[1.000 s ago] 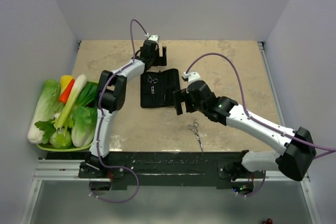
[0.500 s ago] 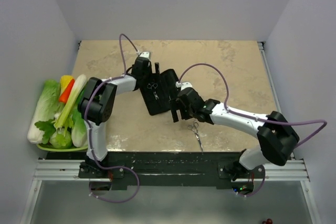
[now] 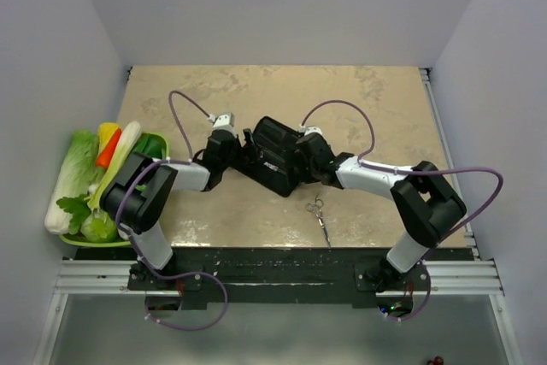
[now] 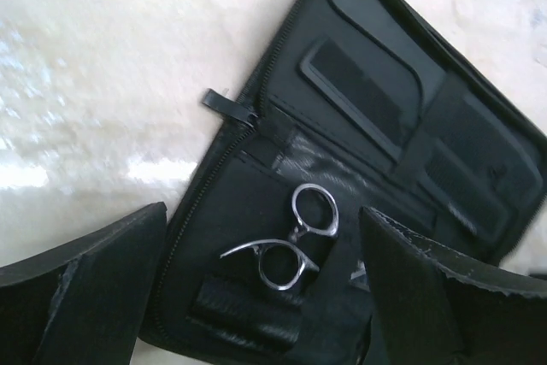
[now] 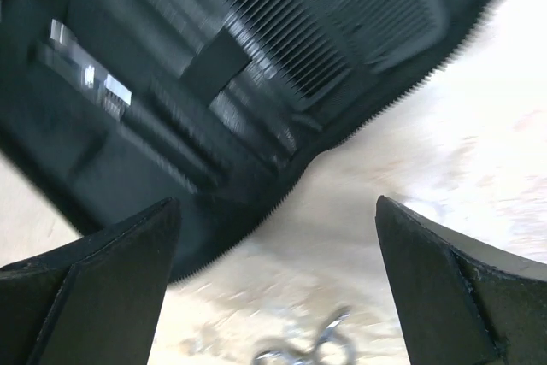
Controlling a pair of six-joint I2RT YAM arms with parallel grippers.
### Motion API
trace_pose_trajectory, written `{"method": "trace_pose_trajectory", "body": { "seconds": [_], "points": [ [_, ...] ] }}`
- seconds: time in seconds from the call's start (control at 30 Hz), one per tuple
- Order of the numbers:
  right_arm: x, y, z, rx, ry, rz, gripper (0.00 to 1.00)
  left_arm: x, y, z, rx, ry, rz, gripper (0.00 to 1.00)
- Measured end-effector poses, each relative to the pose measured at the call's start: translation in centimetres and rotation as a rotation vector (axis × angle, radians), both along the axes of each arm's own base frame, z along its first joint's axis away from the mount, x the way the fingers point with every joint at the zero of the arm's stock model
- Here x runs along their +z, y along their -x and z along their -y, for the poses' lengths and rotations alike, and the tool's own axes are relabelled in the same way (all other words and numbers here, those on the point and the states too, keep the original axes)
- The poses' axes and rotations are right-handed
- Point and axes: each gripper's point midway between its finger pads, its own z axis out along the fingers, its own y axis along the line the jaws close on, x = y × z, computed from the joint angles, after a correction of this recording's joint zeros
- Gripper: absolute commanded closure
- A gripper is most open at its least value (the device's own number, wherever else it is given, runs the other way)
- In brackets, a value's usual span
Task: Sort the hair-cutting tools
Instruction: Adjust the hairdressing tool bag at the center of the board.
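The left end effector (image 4: 265, 220) and right end effector (image 5: 278, 204) both gape, empty, over the black case (image 3: 275, 136). The loose scissors (image 3: 320, 215) lie on the surface (image 3: 385, 100) at 6 o'clock from the right, nearer one. Their long axis runs 12-to-6, rings at 12, blades toward 6. The second scissors (image 4: 291, 237) sit inside the case.

The open black case (image 3: 273, 168) fills the middle of the table (image 3: 385, 100). The left gripper (image 4: 263, 211) and right gripper (image 5: 278, 203) hem it in from either side, both with jaws spread wide (little room is left between them). Loose scissors (image 3: 319, 211) lie on the near strip just beside the case. A green basket of vegetables (image 3: 102, 242) blocks the left edge. The far and right stretches of the table lie bare.
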Motion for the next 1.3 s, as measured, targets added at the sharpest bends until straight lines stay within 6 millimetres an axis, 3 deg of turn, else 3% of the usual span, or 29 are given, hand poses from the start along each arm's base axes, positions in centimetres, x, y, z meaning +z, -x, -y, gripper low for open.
{"method": "trace_pose_trajectory", "body": {
  "seconds": [0.1, 0.23, 0.33, 0.57, 0.63, 0.73, 0.97, 1.13, 1.3],
  "points": [
    [0.5, -1.2, 1.3, -0.042, -0.006, 0.015, 0.01, 0.0, 2.1, 1.1, -0.020, 0.046, 0.023, 0.00],
    [1.8, -1.1, 1.3, -0.023, -0.003, 0.032, 0.01, 0.3, 4.2, 2.1, -0.043, 0.101, 0.039, 0.00],
    [3.6, 0.0, 1.4, 0.015, 0.005, 0.048, 0.01, 0.6, 4.9, 1.9, -0.042, 0.113, 0.028, 0.00],
    [9.8, 4.0, 1.4, 0.095, -0.044, 0.125, 0.01, 1.2, 7.8, 0.6, -0.041, 0.078, -0.063, 0.00],
    [10.5, 5.2, 1.6, 0.105, -0.061, 0.133, 0.01, 2.1, 8.5, 0.3, -0.043, 0.077, -0.062, 0.00],
    [9.3, 6.4, 2.1, 0.104, -0.034, 0.101, 0.01, 4.2, 9.0, -0.1, -0.045, 0.088, -0.029, 0.00],
    [1.7, 9.5, 3.7, 0.114, 0.148, -0.090, 0.01, 8.2, 10.0, -0.4, -0.058, 0.135, 0.044, 0.00],
    [0.8, 9.8, 3.9, 0.103, 0.164, -0.112, 0.01, 10.2, 10.9, -0.3, -0.083, 0.164, 0.079, 0.00],
    [0.5, 10.3, 3.7, 0.111, 0.153, -0.126, 0.01, 10.3, 11.6, -0.3, -0.101, 0.171, 0.075, 0.00]
  ]
}}
